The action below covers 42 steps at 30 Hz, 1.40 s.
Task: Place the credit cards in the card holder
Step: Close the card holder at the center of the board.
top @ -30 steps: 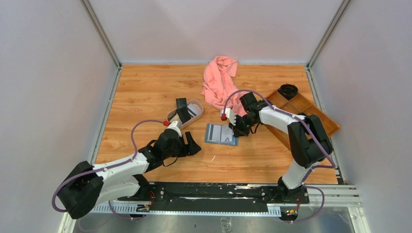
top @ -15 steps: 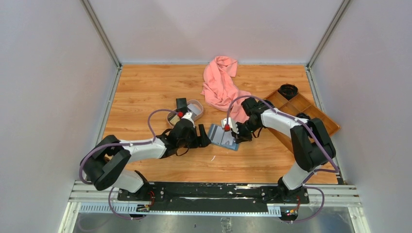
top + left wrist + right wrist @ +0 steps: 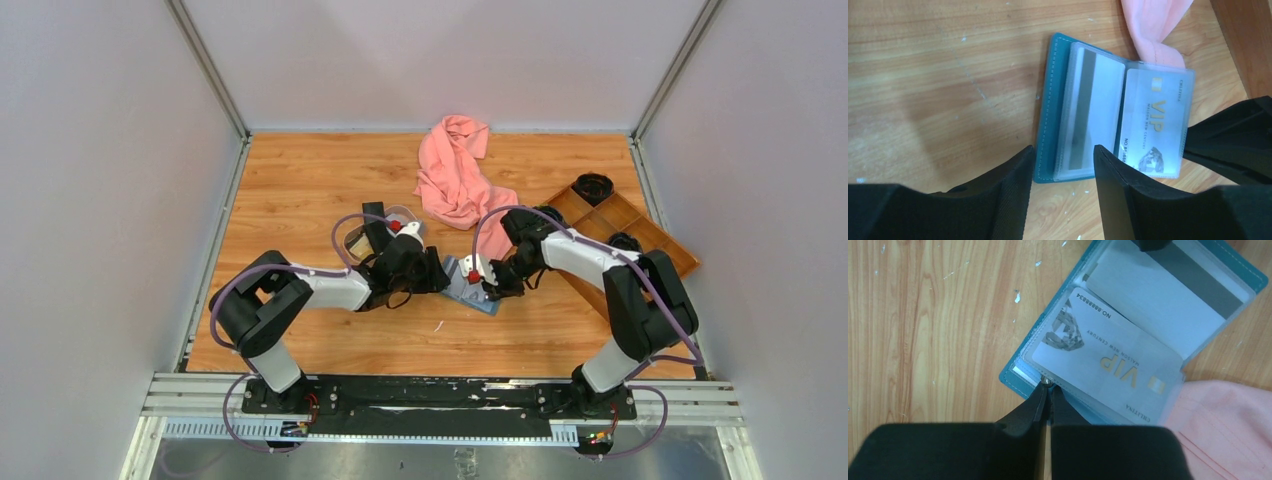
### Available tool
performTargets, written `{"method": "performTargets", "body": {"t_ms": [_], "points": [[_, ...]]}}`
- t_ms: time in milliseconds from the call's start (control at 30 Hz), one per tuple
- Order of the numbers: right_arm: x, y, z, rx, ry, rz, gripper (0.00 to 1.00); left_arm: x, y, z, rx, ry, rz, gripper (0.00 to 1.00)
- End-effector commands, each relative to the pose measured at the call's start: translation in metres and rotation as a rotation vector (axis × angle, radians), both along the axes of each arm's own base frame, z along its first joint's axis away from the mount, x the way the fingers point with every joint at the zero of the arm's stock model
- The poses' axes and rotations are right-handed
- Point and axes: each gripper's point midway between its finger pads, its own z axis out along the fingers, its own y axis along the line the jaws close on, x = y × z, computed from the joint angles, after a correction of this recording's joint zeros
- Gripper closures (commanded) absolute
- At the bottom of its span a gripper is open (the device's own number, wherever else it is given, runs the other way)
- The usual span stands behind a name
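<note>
Card holder (image 3: 470,298) lies open on bench (image 3: 300,180). Left tool (image 3: 1062,152) spread, straddling its 9 o'clock edge; right tool (image 3: 1047,388) pressed together at its 3 o'clock edge.

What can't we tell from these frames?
- Oval tray: top view, left arm covers part; contents uncountable.
- Holder: top view, too small, partly covered; its cards unreadable there.
- Right gripper: right wrist view, shut at holder's edge; own fingers hide whether anything is pinched.
- Left gripper: left wrist view, jaws apart over holder's near edge; contact unclear.
</note>
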Motion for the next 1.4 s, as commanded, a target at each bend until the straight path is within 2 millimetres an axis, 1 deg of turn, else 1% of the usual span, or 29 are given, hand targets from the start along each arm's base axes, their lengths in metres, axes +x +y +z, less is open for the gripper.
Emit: {"method": "performTargets", "body": {"t_ms": [0,33,100,167,267,300,367,400,600,700,767,833,900,933,1100,1200,1267,1367], "points": [[-0.008,0.006,0.004,0.040,-0.007,0.048,1.00,-0.038,0.011,-0.055,0.113,0.172,-0.039,0.49],[-0.008,0.006,0.003,0.036,-0.007,0.047,1.00,-0.040,0.007,-0.052,0.101,0.171,-0.050,0.51],[-0.007,0.005,0.000,0.018,-0.008,0.046,1.00,-0.039,-0.003,-0.039,0.054,0.160,-0.068,0.54],[-0.006,0.002,-0.004,-0.008,-0.017,0.050,1.00,-0.038,-0.013,-0.023,-0.005,0.147,-0.081,0.57],[-0.005,0.002,-0.003,-0.011,-0.028,0.047,1.00,-0.039,-0.024,-0.001,-0.070,0.124,-0.112,0.61],[-0.005,0.003,-0.002,-0.007,-0.029,0.047,1.00,-0.039,-0.028,0.009,-0.094,0.111,-0.122,0.65],[-0.005,0.003,-0.002,-0.006,-0.031,0.048,1.00,-0.041,-0.031,0.018,-0.119,0.102,-0.131,0.71],[-0.005,0.003,-0.002,-0.007,-0.029,0.047,1.00,-0.042,-0.032,0.022,-0.133,0.099,-0.135,0.74],[-0.007,0.006,0.000,0.013,-0.026,0.054,1.00,-0.051,-0.042,0.034,-0.249,0.100,-0.158,0.79],[-0.011,0.009,0.004,0.042,-0.024,0.070,1.00,-0.056,-0.045,0.034,-0.286,0.108,-0.165,0.80],[-0.015,0.011,0.007,0.060,-0.023,0.087,1.00,-0.057,-0.044,0.034,-0.297,0.102,-0.162,0.84],[-0.018,0.012,0.011,0.074,-0.031,0.107,1.00,-0.059,-0.041,0.034,-0.301,0.098,-0.156,0.90],[-0.018,0.011,0.014,0.073,-0.041,0.112,1.00,-0.061,-0.039,0.036,-0.309,0.085,-0.151,0.98],[-0.017,0.010,0.016,0.071,-0.044,0.112,1.00,-0.060,-0.037,0.037,-0.307,0.077,-0.142,1.00],[-0.018,0.007,0.022,0.087,-0.011,0.097,1.00,-0.061,-0.023,0.035,-0.300,0.056,-0.092,1.00],[-0.015,0.004,0.024,0.106,0.008,0.069,1.00,-0.063,-0.009,0.032,-0.305,0.050,-0.031,1.00],[-0.014,0.005,0.028,0.133,0.029,0.043,1.00,-0.065,0.003,0.029,-0.303,0.046,0.011,1.00],[-0.015,0.011,0.033,0.174,0.077,0.012,1.00,-0.070,0.015,0.030,-0.312,0.035,0.046,1.00]]}}
